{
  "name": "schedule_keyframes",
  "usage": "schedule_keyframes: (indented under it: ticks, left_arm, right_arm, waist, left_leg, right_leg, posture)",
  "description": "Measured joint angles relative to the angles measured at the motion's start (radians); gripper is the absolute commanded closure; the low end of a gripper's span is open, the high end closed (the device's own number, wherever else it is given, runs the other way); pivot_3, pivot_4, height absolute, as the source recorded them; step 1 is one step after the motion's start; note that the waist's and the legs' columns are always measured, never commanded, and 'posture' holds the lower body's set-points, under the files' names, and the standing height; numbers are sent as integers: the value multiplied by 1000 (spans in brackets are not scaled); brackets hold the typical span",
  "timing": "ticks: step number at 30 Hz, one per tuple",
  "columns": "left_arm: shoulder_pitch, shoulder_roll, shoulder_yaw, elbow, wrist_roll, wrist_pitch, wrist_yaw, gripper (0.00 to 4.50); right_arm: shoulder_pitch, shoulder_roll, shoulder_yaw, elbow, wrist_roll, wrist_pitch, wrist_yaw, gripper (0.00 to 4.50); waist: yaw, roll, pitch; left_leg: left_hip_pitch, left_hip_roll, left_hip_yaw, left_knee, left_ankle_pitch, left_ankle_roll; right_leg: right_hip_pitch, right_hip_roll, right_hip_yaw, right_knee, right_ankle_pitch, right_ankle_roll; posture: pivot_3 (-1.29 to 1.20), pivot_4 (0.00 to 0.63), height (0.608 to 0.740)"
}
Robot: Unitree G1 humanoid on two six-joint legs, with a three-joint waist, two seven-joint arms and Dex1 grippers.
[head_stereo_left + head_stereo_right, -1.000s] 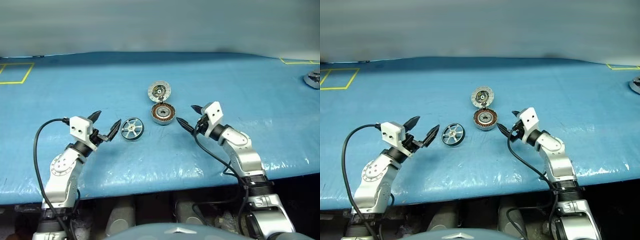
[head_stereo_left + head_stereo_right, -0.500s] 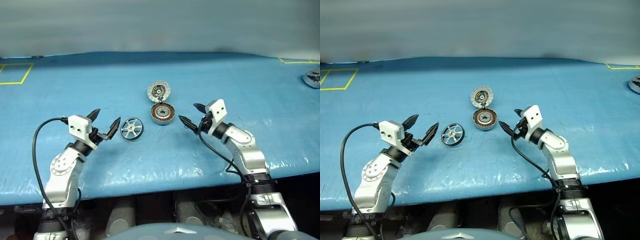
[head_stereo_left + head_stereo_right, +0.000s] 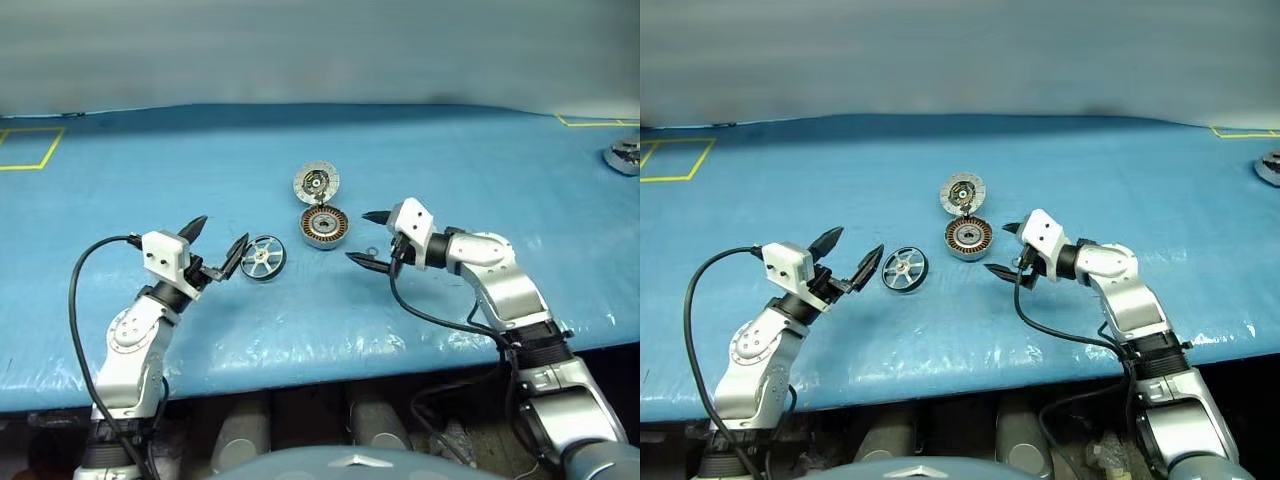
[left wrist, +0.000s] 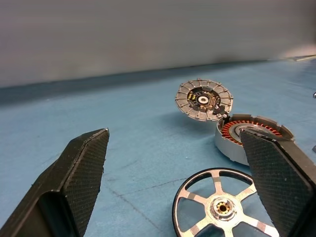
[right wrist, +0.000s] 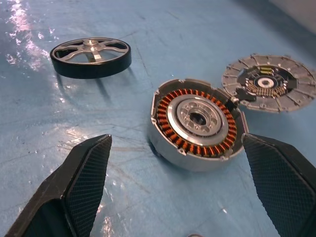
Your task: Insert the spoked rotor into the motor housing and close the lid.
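A spoked rotor (image 3: pixel 263 257), a small silver wheel with pale spokes, a central hub and a dark rim, lies flat on the blue table cover. Near it on its right sits the motor housing (image 3: pixel 325 226), a short round metal cup standing open side up, showing a ring of copper-brown windings around a silver centre. Touching the housing's far edge is the lid (image 3: pixel 316 183), a thin round silver-grey disc, tilted up, its speckled, dark-centred face showing
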Motion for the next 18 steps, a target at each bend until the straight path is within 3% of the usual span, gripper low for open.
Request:
schedule_keyframes:
  ticks: [5,10,18]
  left_arm:
    - [16,-2,-7,0,6,-10,4,0]
    - [21,-16,-14,2,33,-21,28,0]
    - [86,-42,-18,-3,62,-41,72,0]
  right_arm:
    - [-194,-2,157,132,-151,-91,111,55]
    - [-374,85,285,356,-286,-224,160,55]
    - [-496,196,316,693,-371,-352,127,55]
  waist:
    - [1,0,0]
    - [-2,0,0]
    - [0,0,1]
  left_leg:
    - [-1,0,0,-1,0,0]
    - [0,0,0,-2,0,0]
    - [-1,0,-1,-2,0,-1]
  right_leg:
    - [-1,0,0,0,0,0]
    - [0,0,0,-1,0,0]
    - [-1,0,-1,0,3,-4]
  posture:
    - [0,150,740]
    - [0,150,740]
    - [0,150,740]
